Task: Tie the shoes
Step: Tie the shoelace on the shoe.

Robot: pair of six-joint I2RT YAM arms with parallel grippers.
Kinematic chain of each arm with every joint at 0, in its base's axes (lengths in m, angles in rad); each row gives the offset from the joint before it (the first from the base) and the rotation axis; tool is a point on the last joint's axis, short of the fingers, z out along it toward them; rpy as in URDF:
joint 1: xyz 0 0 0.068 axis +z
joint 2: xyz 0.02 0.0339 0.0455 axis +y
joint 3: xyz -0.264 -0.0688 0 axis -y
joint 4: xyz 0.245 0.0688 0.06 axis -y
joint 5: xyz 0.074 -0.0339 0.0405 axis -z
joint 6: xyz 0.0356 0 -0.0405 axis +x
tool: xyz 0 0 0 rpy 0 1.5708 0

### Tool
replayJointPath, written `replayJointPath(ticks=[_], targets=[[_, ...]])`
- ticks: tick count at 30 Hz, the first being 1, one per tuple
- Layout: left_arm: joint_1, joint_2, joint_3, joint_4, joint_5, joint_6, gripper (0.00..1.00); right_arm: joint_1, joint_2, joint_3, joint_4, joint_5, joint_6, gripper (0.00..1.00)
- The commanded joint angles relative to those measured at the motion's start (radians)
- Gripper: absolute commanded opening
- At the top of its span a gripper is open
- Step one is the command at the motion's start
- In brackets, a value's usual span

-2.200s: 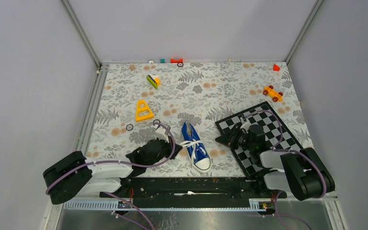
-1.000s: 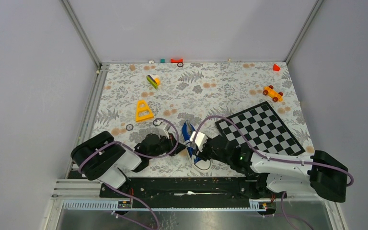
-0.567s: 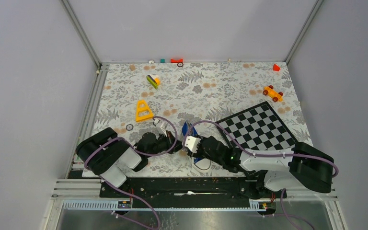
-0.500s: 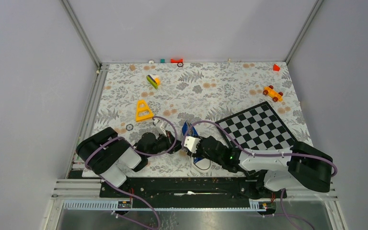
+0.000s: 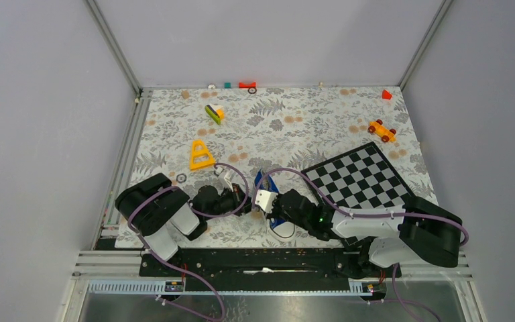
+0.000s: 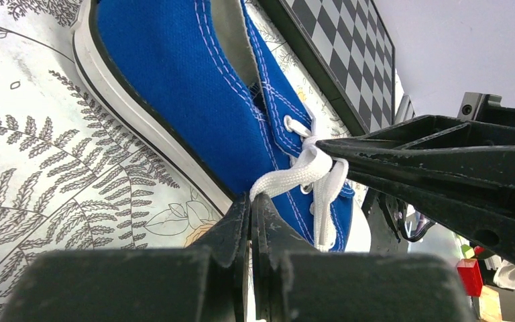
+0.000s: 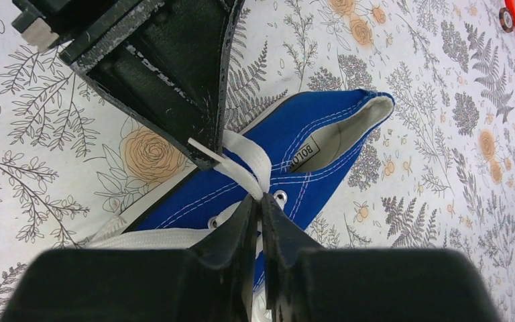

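The blue canvas sneaker (image 5: 278, 221) with white sole and toe cap lies on the floral mat near the front, toe toward me, partly hidden by both arms. It shows large in the left wrist view (image 6: 194, 87) and the right wrist view (image 7: 268, 168). My left gripper (image 6: 250, 201) is shut on a white lace (image 6: 288, 176) at the shoe's left side. My right gripper (image 7: 259, 201) is shut on a white lace (image 7: 245, 161) above the top eyelets. The two grippers meet over the shoe's lacing (image 5: 258, 204).
A black-and-white checkerboard (image 5: 362, 180) lies right of the shoe. A yellow triangle toy (image 5: 200, 155), small black rings (image 5: 181, 178), a green-yellow toy (image 5: 214, 113), an orange toy car (image 5: 381, 130) and red blocks (image 5: 247, 85) lie farther back on the mat.
The right arm swung in from the right over the shoe and closed on its laces. In the last half second both arms shifted only slightly, the left arm's base link turning a little right.
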Motion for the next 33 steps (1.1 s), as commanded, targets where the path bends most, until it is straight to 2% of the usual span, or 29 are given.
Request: replayJointPath(ticks=[1,5,20,33], targets=[[0.008,0.006,0.002,0.095,0.031,-0.008,0.0,0.01,-0.007,0.037,0.041,0.002,0.006,0.09],[0.01,0.007,0.002,0.095,0.035,-0.009,0.0,0.01,-0.037,0.028,0.034,0.0,0.034,0.0],[0.012,0.025,0.008,0.104,0.047,-0.013,0.0,0.008,-0.139,-0.026,0.056,0.003,0.182,0.0],[0.013,0.04,0.009,0.119,0.055,-0.019,0.0,0.008,-0.241,-0.031,0.101,-0.045,0.222,0.0]])
